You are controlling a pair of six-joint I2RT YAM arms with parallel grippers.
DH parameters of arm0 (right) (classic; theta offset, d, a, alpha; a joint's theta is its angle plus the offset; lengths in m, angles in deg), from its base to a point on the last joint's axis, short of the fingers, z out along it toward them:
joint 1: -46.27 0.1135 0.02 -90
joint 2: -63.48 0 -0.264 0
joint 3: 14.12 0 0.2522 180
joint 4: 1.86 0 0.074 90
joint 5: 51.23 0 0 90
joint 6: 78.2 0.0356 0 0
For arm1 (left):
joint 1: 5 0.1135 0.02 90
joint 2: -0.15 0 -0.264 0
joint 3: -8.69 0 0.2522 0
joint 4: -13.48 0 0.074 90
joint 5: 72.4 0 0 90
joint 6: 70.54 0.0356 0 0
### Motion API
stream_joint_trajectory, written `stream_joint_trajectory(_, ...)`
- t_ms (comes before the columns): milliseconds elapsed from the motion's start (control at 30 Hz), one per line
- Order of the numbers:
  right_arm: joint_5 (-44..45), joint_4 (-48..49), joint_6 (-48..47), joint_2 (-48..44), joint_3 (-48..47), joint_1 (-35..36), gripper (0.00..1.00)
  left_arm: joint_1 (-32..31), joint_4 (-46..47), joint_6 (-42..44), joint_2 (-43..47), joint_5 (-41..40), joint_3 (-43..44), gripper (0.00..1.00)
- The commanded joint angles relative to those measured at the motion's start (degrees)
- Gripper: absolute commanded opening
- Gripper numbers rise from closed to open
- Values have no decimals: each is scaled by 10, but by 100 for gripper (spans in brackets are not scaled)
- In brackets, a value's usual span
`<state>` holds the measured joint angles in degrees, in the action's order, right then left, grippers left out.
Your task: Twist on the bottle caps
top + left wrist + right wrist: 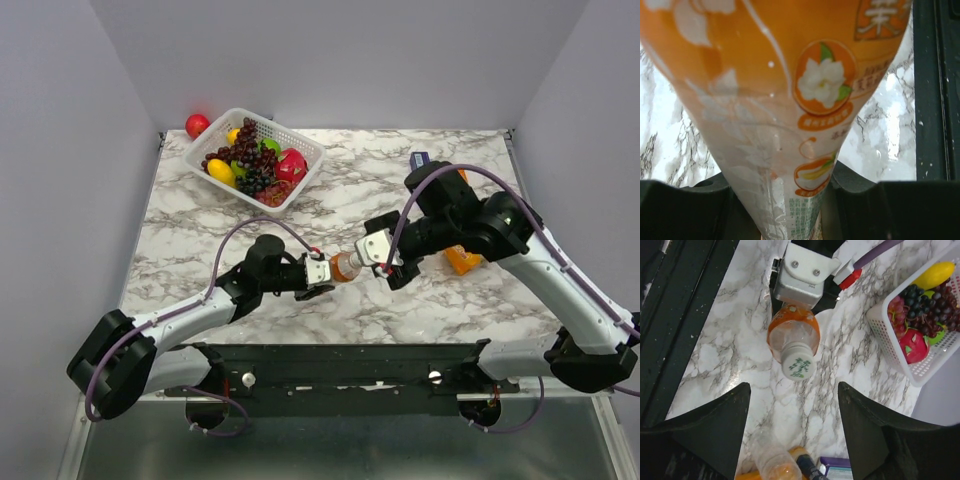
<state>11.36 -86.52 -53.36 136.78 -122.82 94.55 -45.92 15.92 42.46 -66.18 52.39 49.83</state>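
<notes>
My left gripper (320, 271) clamps the orange bottle (792, 332); my right gripper (794, 392) gapes wide. I want the white cap (797, 367) centred between those fingers before closing and twisting.

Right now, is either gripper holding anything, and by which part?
The left gripper holds an orange bottle by its labelled body, at the end away from its white cap. The right gripper is open and holds nothing.

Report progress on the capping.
Done: a white cap sits on the orange bottle; how tight it is cannot be judged. In hand: the left claw grips that bottle, and the right claw is open short of the cap, not touching. Left: a second bottle lies nearby; whether it has a cap is unclear.
</notes>
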Motion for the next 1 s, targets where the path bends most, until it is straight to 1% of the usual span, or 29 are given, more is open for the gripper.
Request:
stream_joint_trajectory(0, -58, 16, -84, 15, -6, 1, 76, 2, -83, 76, 6, 45, 31, 0)
stream_joint_trajectory(33, -66, 4, -112, 17, -8, 1, 75, 2, -83, 76, 6, 44, 33, 0)
stream_joint_trajectory(100, -71, -20, -134, 19, -9, 2, 74, 2, -83, 76, 7, 42, 36, 0)
stream_joint_trajectory(233, -84, -73, -208, 26, -10, 1, 71, 2, -84, 76, 4, 39, 42, 0)
stream_joint_trajectory(333, -79, -93, -227, 31, -8, 2, 70, 2, -86, 78, 2, 39, 44, 0)
stream_joint_trajectory(433, -76, -86, -227, 31, -2, 2, 70, 2, -88, 79, 0, 40, 51, 0)
stream_joint_trajectory(500, -74, -59, -218, 27, 11, 2, 69, 2, -92, 78, -2, 41, 56, 0)
stream_joint_trajectory(600, -64, -43, -217, 27, 25, 4, 67, 2, -94, 78, -2, 43, 58, 0)
stream_joint_trajectory(967, -55, -25, -204, 37, 31, 5, 50, 1, -95, 85, -1, 49, 62, 0)
